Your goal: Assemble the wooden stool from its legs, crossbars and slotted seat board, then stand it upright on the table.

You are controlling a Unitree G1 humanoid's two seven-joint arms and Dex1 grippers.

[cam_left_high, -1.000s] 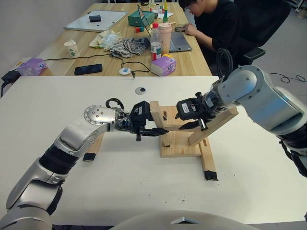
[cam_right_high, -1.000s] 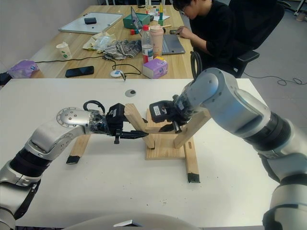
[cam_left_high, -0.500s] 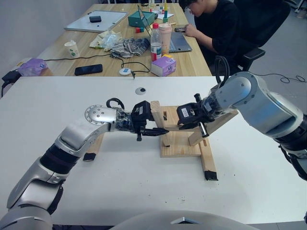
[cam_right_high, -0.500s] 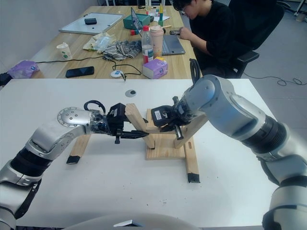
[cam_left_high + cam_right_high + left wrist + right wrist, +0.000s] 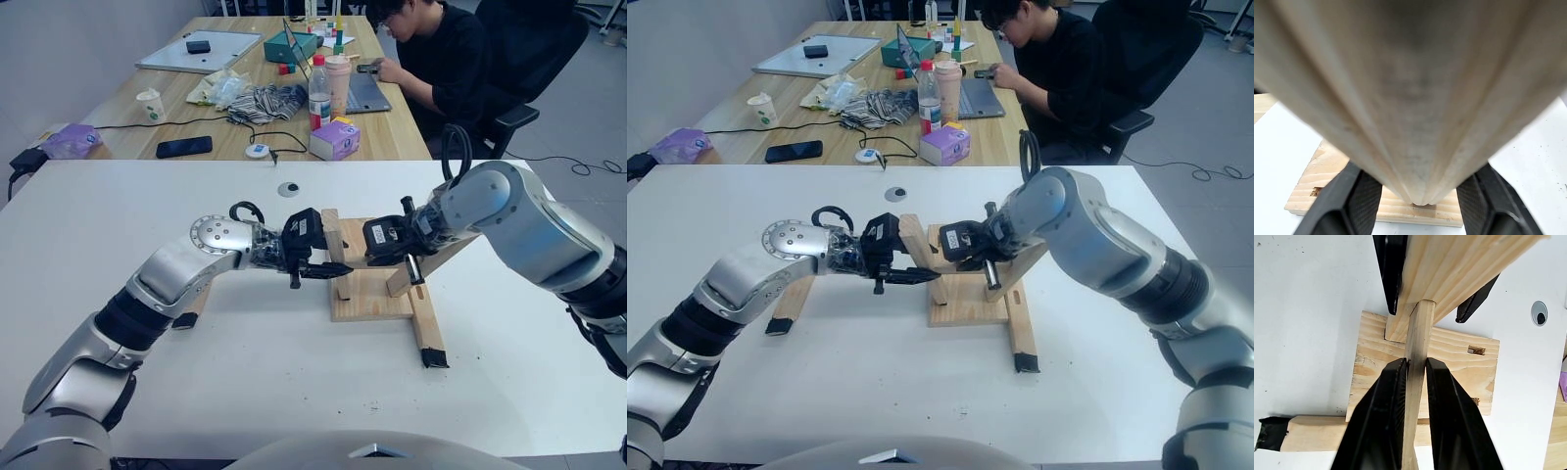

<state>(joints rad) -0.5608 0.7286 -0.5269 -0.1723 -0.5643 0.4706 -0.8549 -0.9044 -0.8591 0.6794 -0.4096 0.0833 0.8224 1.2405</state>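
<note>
The slotted seat board [image 5: 377, 304] lies flat on the white table [image 5: 294, 392]. One wooden leg [image 5: 329, 235] stands tilted on its near left corner, with my left gripper [image 5: 1420, 196] shut on it from the left side. My right gripper [image 5: 1416, 363] is shut on a thin crossbar [image 5: 1419, 333] whose end meets that leg just above the board. A second leg [image 5: 441, 253] leans up from the board's right side. A third leg [image 5: 426, 328] with a black tip lies along the board's right edge. A fourth leg [image 5: 188, 308] lies under my left forearm.
A small grey disc [image 5: 287, 188] sits on the table behind the board. Beyond the far edge stands a wooden desk [image 5: 127, 122] with a bottle, a purple box, a phone, cables and a laptop. The table's front and left parts are bare.
The head view has shifted slightly. My right gripper has moved a little lower and shut on the crossbar. The left gripper keeps its hold.
</note>
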